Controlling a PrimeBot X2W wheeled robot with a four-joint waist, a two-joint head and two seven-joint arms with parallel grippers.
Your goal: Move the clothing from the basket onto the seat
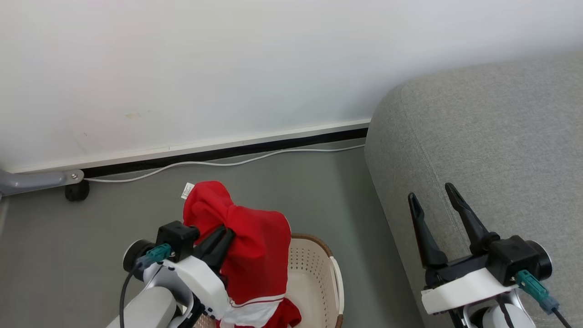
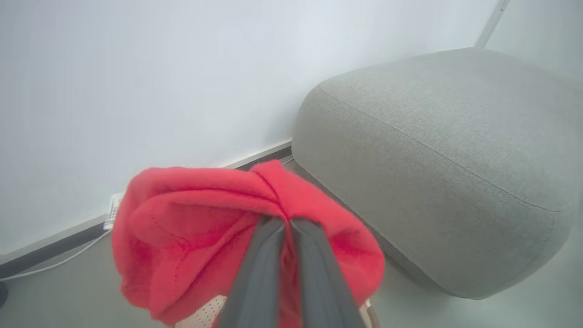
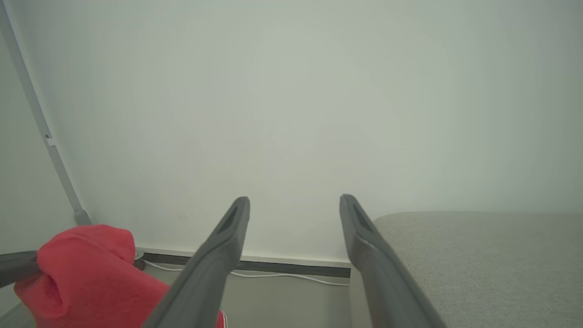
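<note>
While left gripper clamps one garment over one basket | right gripper spread

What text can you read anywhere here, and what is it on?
The tag on the garment: tiny print, too small to read.
The basket and the sofa: no text on what shows of them.
Nothing else here can be read.
</note>
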